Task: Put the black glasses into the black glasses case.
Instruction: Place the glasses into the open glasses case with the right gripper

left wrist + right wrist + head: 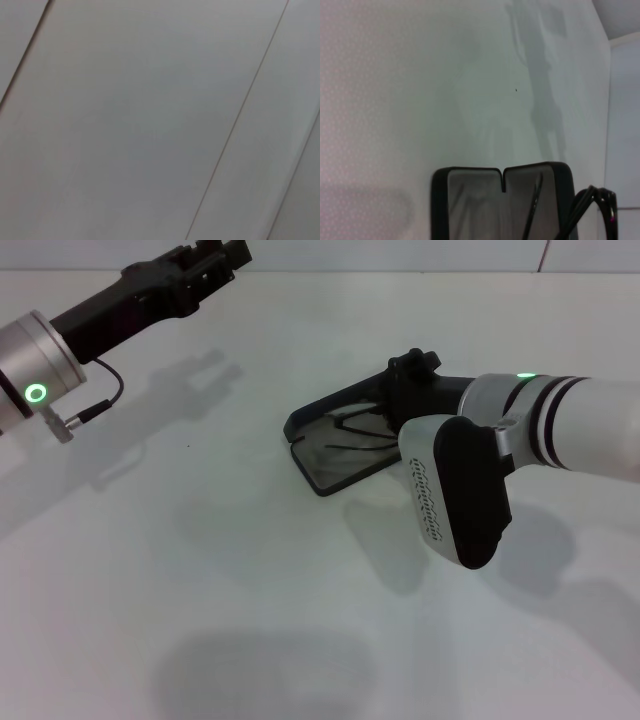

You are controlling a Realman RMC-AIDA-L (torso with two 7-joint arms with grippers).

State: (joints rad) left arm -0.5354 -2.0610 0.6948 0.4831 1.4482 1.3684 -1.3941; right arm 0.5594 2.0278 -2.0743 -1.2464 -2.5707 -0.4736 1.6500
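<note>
The right end effector (412, 365) is at the right end of the black glasses case (335, 472), a little above the bench. Its own arm hides most of it, so I cannot tell if its fingers are apart or together, but they most likely hold something.

The case lies open on the white bench (200, 590), near the middle. One half lies on the bench and the back half stands up, and they show a grey inside. In the right wrist view the case (440, 200) shows both halves with a small notch between them at the far edge.

The black glasses (358, 430) are in the open case, in the half closer to the right end effector. Thin black lines cross the grey lining there. In the right wrist view a slim black arm of the glasses (536, 200) lies in one half, and more black loops sit just past the edge of the case.

The left end effector (213, 262) is up high at the far left, well apart from the case. Its fingers look a little apart and hold nothing.
</note>
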